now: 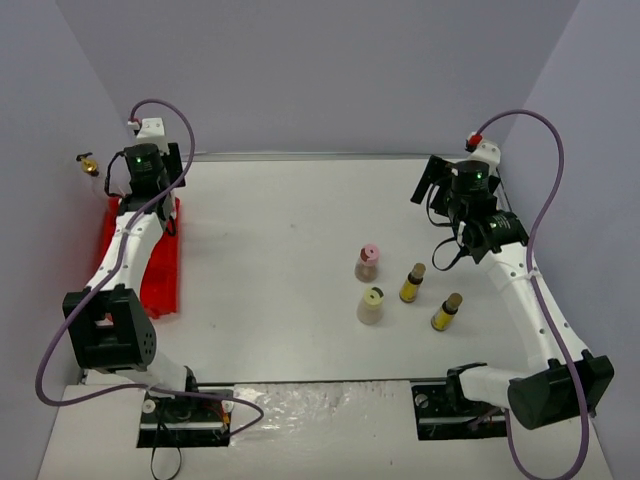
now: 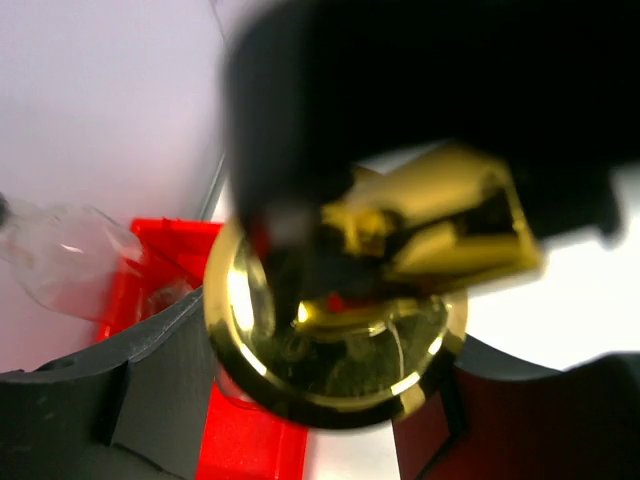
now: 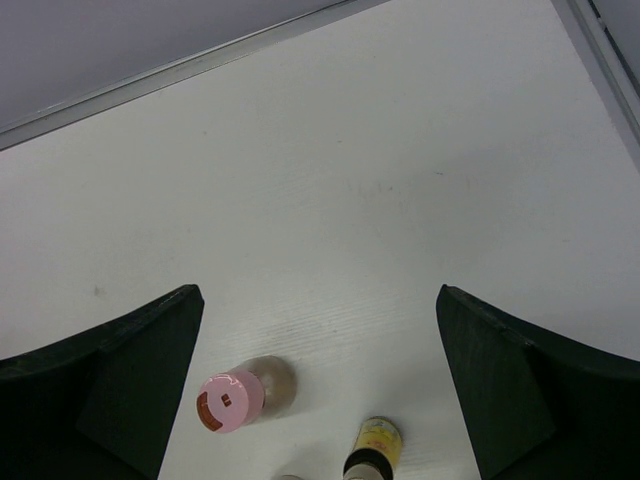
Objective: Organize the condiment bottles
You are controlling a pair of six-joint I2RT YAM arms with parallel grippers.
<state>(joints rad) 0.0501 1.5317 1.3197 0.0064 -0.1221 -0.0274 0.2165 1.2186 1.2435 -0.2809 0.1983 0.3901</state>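
Risk at upper left: left gripper [image 2: 330, 400] straddles a gold-spouted clear bottle [image 2: 340, 330] over red tray [image 1: 160, 280], grip unreadable; loose hold could drop it onto its twin [image 2: 60, 255]. Right gripper [image 3: 320, 390] spread, empty, near four bottles [image 1: 371, 305]

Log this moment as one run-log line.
left gripper: shut on gold-spout bottle, at red tray | right gripper: open, empty | pink-cap bottle, yellow-cap bottle, brown-capped bottles: upright on table
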